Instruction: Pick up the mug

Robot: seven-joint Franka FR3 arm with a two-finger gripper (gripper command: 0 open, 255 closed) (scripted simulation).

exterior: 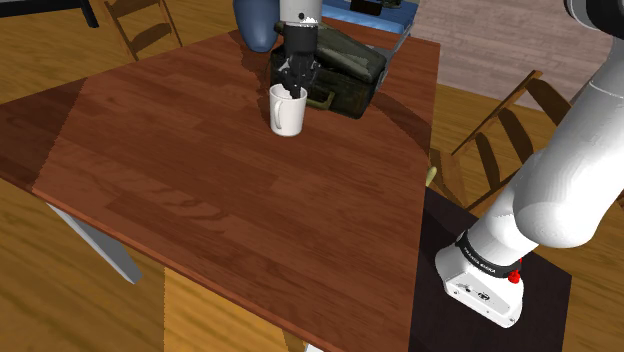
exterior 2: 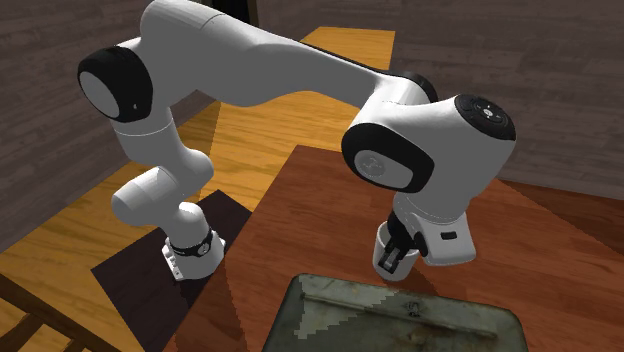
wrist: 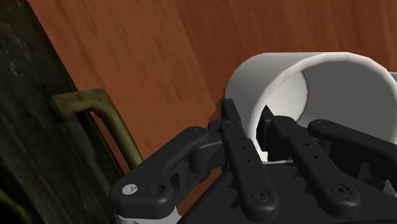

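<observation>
One white mug [exterior: 287, 112] is standing upright on a dark reddish wooden table [exterior: 200, 190], toward the far edge in the shoulder view, as the black gripper [exterior: 295, 78] is reaching straight down onto its rim. We are seeing the two fingers [wrist: 245, 159] drawn narrowly together on the mug's wall, one outside it and one inside the cup, so the mug is being pinched by its rim while its base is resting on the tabletop. We are looking at a room with a honey-coloured plank floor [exterior: 40, 300] and, in the second exterior view, a dull brownish wall [exterior 2: 560, 80]. Just beside the mug, on the far side, a dark green case [exterior: 345, 70] with a worn carrying handle [wrist: 102, 114] is lying flat, close against the gripper. Behind it a blue object [exterior: 258, 20] is sitting at the table's edge. Wooden chairs [exterior: 500, 120] are standing around the table, and the arm's dark stand [exterior: 470, 240] is sitting beside it.
</observation>
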